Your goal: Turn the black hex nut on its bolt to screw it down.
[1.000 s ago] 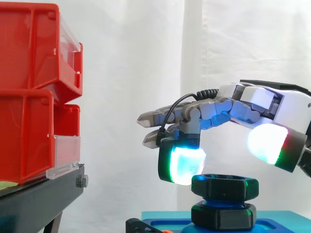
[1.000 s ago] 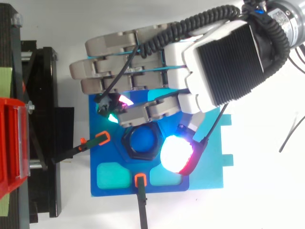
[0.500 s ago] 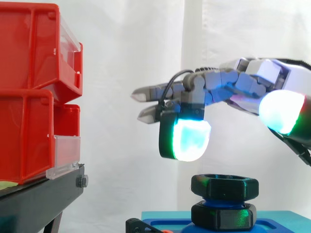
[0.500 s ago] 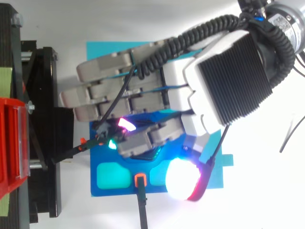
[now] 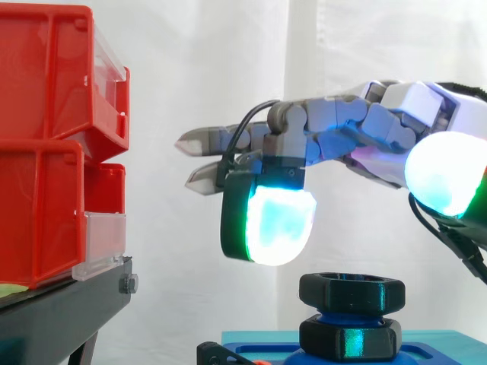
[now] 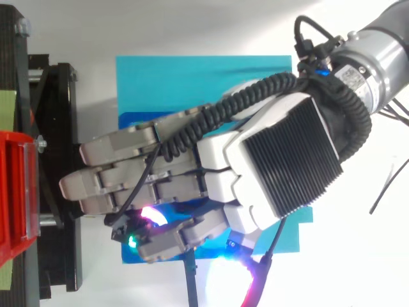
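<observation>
side view: the hand [image 5: 342, 133] hovered above and a little left of the black hex nut [image 5: 351, 293], touching nothing. it was released and empty. most fingers stretched out toward the red bins [image 5: 46, 137], while one bent down so that its glowing pad [image 5: 268, 222] hung just above the nut's left shoulder. the thumb pad [image 5: 449, 176] hung higher on the right. the nut sat on the blue bolt [image 5: 329, 312] above a second black nut [image 5: 350, 340], and a band of thread showed between them, so i judged there was travel left. to do the step well, the hand would need to centre over the bolt and come down until the bent pad and the thumb pad met opposite flats of the upper nut. it should then pinch level and turn without tilting. pads brought too low would likely catch the second nut just beneath.

top view: the hand [image 6: 281, 160] lay across the blue fixture plate [image 6: 192, 83] and covered the nut. its straight fingers pointed toward the black stand [image 6: 57, 128] and the bins beyond it. i judged that a wide wrist turn could swing those fingers close to the stand, so short turns with a re-grip looked safer.
</observation>
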`<state>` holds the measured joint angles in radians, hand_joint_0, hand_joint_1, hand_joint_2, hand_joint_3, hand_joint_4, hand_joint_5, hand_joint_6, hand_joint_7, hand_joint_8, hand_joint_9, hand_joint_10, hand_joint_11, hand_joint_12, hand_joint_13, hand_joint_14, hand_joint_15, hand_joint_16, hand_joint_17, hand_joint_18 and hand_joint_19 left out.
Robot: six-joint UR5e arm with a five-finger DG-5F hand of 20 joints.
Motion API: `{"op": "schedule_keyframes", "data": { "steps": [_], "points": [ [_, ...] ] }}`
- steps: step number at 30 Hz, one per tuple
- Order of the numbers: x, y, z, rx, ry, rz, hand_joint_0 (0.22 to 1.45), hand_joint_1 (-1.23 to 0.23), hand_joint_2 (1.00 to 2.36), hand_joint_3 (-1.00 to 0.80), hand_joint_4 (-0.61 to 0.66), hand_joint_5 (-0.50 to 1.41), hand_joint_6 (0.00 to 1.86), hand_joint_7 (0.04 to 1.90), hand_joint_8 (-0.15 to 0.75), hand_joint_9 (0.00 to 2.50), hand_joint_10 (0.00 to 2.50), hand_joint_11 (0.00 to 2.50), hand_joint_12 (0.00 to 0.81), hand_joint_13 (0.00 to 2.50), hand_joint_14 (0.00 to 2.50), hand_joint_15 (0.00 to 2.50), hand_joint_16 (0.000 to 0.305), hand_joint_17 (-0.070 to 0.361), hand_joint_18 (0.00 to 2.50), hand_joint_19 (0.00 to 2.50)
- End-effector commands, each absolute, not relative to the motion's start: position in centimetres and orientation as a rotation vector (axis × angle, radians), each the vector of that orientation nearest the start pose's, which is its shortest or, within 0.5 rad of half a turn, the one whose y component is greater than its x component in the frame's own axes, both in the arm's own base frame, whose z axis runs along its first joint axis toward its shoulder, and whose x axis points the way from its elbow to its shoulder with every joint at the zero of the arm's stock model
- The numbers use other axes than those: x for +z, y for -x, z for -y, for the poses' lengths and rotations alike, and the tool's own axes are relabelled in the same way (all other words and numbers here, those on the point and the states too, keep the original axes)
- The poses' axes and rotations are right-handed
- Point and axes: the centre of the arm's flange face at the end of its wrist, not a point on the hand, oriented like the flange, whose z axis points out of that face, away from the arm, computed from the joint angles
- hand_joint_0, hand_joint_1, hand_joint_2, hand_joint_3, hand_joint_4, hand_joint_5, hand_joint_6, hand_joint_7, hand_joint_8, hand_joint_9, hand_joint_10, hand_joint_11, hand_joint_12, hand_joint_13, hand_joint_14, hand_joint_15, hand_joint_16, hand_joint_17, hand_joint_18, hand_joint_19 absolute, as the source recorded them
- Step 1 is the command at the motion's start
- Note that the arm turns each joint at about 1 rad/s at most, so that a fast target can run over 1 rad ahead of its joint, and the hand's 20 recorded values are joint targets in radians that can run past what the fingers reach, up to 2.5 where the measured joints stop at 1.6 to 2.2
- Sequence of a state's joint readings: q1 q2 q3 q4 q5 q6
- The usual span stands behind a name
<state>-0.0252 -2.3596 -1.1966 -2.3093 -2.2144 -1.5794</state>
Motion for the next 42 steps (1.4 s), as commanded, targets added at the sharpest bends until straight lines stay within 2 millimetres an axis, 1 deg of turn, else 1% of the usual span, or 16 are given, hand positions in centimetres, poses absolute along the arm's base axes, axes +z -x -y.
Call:
{"op": "schedule_keyframes", "data": {
  "steps": [1,10,12,19,30,37,42],
  "points": [
    [23.6,-77.5,8.5,0.342,0.550,-1.119,0.49,-0.09,1.00,-0.50,0.21,-0.05,0.50,1.30,0.287,0.74,0.00,0.01,0.370,0.43,0.00,0.02,0.053,0.118,0.31,0.17],
    [23.6,-77.5,8.4,0.345,0.548,-1.122,0.49,-0.11,1.00,-0.50,0.19,-0.05,0.50,1.35,0.293,0.78,0.00,0.05,0.368,0.45,0.00,0.02,0.052,0.118,0.32,0.16],
    [23.5,-77.5,8.4,0.344,0.547,-1.125,0.49,-0.11,1.00,-0.50,0.20,-0.05,0.50,1.36,0.289,0.79,0.00,0.04,0.368,0.45,0.00,0.03,0.052,0.118,0.32,0.16],
    [23.7,-77.3,9.7,0.335,0.546,-1.127,0.49,-0.12,1.00,-0.50,0.21,-0.05,0.50,1.37,0.294,0.81,0.00,0.06,0.365,0.46,0.00,0.03,0.052,0.117,0.33,0.17],
    [23.3,-77.0,10.8,0.333,0.541,-1.152,0.48,-0.11,1.00,-0.50,0.22,-0.05,0.51,1.38,0.298,0.83,0.00,0.07,0.373,0.47,0.00,0.03,0.054,0.121,0.35,0.16],
    [22.9,-76.5,10.5,0.357,0.574,-1.175,0.48,-0.11,1.00,-0.50,0.21,-0.05,0.53,1.35,0.299,0.83,0.00,0.07,0.370,0.48,0.00,0.04,0.054,0.120,0.35,0.17],
    [22.9,-76.4,11.2,0.354,0.574,-1.178,0.48,-0.11,1.00,-0.50,0.21,-0.05,0.54,1.34,0.301,0.84,0.00,0.08,0.370,0.48,0.00,0.04,0.053,0.120,0.36,0.17]
  ]
}}
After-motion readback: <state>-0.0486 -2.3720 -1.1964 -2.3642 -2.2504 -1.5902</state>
